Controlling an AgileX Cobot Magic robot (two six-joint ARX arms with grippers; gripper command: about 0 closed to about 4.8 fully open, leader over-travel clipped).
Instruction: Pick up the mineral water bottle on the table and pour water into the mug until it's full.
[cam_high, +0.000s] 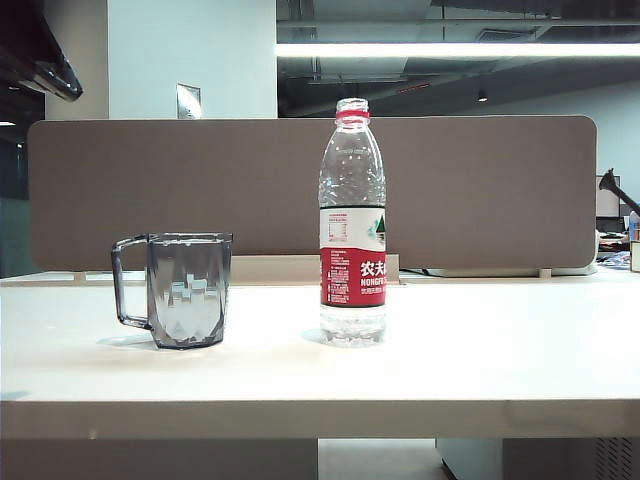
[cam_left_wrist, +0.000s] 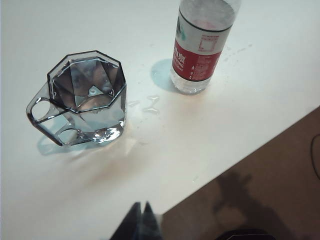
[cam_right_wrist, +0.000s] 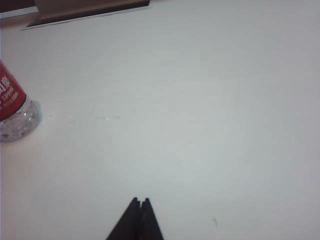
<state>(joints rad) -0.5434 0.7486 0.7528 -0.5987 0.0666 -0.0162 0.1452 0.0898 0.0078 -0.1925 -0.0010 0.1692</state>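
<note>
**Apparently poured, bottle set down**

Seemingly near done: mug (cam_left_wrist: 85, 97) holding water, whether full unclear; uncapped bottle (cam_high: 352, 225) upright beside it on table (cam_high: 480, 350), drops between. Left gripper (cam_left_wrist: 141, 220) pinched shut above table edge; right gripper (cam_right_wrist: 139, 216) shut, empty, over bare table.

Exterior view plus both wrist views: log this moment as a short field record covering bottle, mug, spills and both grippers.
bottle: mineral water bottle upright on the table, uncapped, nothing gripping it
mug: mug upright, apart from the bottle, handle pointing away from it
spill: small puddles between mug and bottle
left gripper: left gripper shut, empty, above the table edge
right gripper: right gripper shut, empty, over bare table beside the bottle
</note>
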